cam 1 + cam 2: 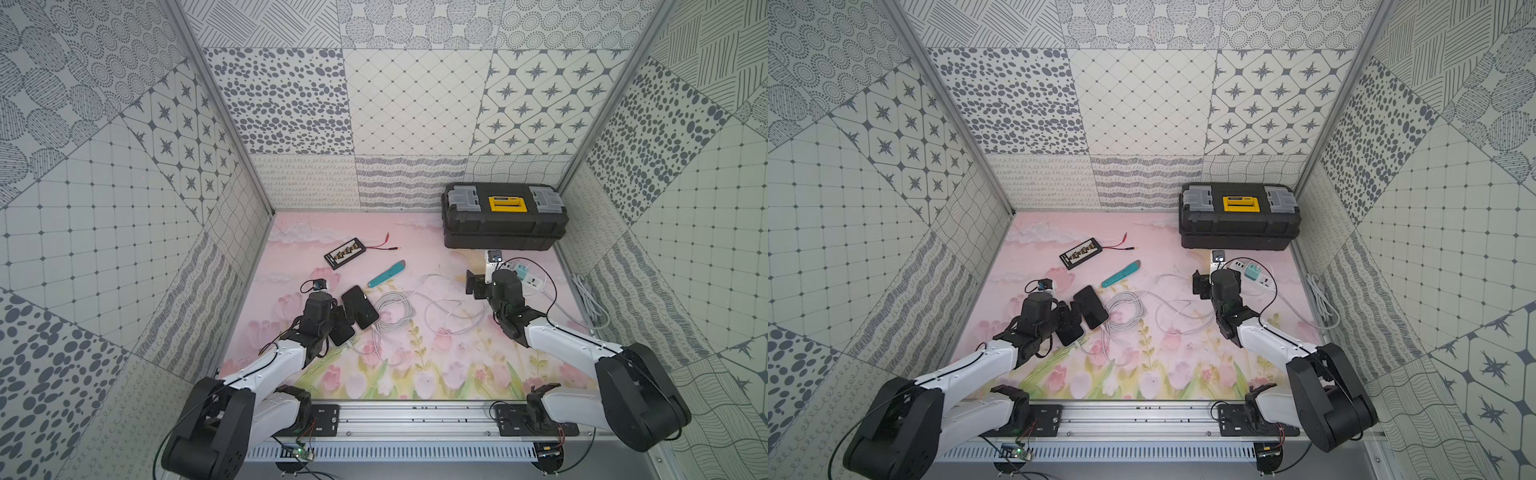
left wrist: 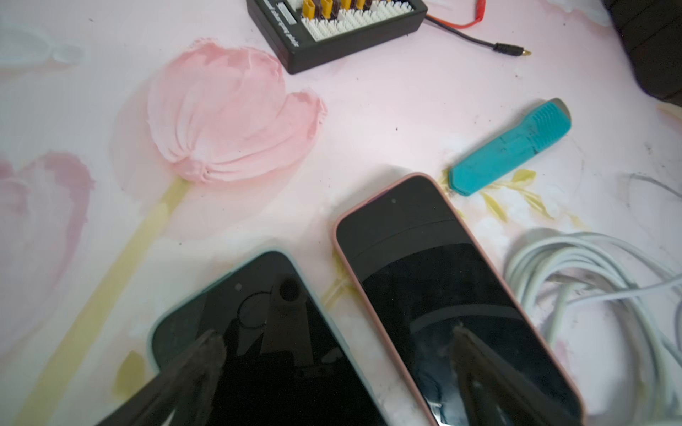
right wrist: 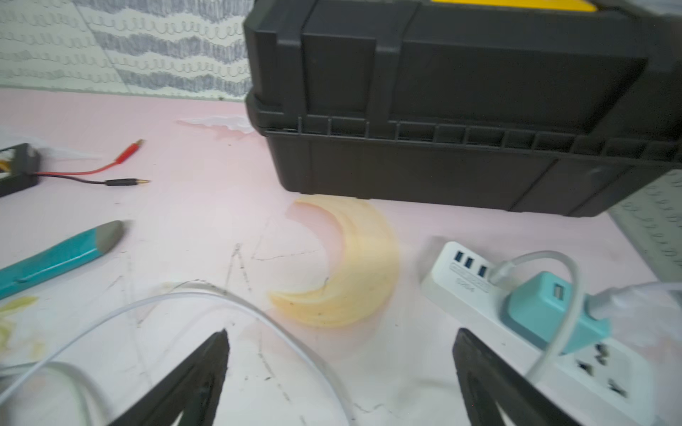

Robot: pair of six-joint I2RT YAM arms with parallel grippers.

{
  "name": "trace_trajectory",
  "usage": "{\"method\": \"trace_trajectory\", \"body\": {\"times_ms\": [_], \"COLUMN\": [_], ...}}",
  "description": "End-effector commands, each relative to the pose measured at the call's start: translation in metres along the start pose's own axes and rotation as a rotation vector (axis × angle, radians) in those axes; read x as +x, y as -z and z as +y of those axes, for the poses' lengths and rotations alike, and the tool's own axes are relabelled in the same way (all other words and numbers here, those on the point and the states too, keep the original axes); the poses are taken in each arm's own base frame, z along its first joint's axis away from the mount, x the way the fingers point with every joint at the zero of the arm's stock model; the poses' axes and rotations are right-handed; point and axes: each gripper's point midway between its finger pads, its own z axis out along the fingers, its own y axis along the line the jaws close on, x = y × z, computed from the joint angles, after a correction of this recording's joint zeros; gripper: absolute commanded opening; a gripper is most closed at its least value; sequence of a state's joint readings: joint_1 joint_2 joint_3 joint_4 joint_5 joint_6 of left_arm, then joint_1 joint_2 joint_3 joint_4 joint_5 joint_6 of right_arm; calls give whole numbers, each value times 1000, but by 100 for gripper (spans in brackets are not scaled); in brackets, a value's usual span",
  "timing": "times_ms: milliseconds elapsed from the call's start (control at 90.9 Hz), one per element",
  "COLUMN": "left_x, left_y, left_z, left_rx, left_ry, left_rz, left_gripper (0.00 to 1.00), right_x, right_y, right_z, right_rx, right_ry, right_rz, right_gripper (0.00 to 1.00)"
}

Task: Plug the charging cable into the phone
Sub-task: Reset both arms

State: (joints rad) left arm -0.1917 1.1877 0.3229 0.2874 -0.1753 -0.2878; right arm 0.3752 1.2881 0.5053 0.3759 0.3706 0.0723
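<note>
Two phones are lying face up and side by side on the flowered tabletop, toward the robot's left. The pink-cased phone is resting just beside the pale-edged phone, without overlapping it.

The left gripper is hovering directly over both screens. Its jaws are spread wide and grasping nothing, with one fingertip above each phone.

The white charging cable is lying in a loose coil just beside the pink-cased phone. In both top views white cable ends are lying against the near ends of the two phones; whether either plug is seated cannot be told.

The right gripper is hanging well apart from the phones, released and empty. An arc of cable is running across the tabletop beneath it. Just beside it a white power strip is carrying a teal adapter.

A teal cutter is lying near the top of the pink-cased phone. A black connector board is sitting farther back, and a black toolbox is standing against the rear wall.
</note>
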Motion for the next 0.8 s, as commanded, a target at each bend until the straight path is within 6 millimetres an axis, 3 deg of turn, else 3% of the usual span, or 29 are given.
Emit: {"method": "trace_trajectory", "body": {"times_ms": [0, 88, 165, 242, 297, 396, 561, 682, 792], "left_x": [-73, -75, -72, -73, -70, -70, -70, -77, -66], "left_y": [-2, -12, -13, -3, 5, 12, 12, 28, 24], "left_z": [-8, -6, -11, -17, -17, -13, -7, -2, -3], "left_rx": [5, 10, 44, 87, 103, 95, 64, -17, 8], "left_ry": [-91, -70, -84, -105, -103, -88, -77, -159, -180], "left_rz": [-369, -300, -280, -343, -384, -435, -441, -496, -496], "left_gripper": [99, 99, 99, 99, 99, 99, 99, 99, 99], "right_x": [-27, -3, 5, 16, 26, 22, 25, 25, 25], "right_y": [-4, -10, -8, -7, -9, -10, -33, -31, -31], "right_z": [-35, -57, -70, -80, -76, -76, -79, -80, -80], "right_rx": [144, 189, 210, 188, 146, 144, 174, 171, 172], "right_ry": [24, -5, -17, -79, -80, -83, -79, -79, -80], "right_rz": [-139, -97, -186, -257, -267, -277, -163, -171, -171], "right_gripper": [97, 97, 97, 97, 97, 97, 97, 97, 97]}}
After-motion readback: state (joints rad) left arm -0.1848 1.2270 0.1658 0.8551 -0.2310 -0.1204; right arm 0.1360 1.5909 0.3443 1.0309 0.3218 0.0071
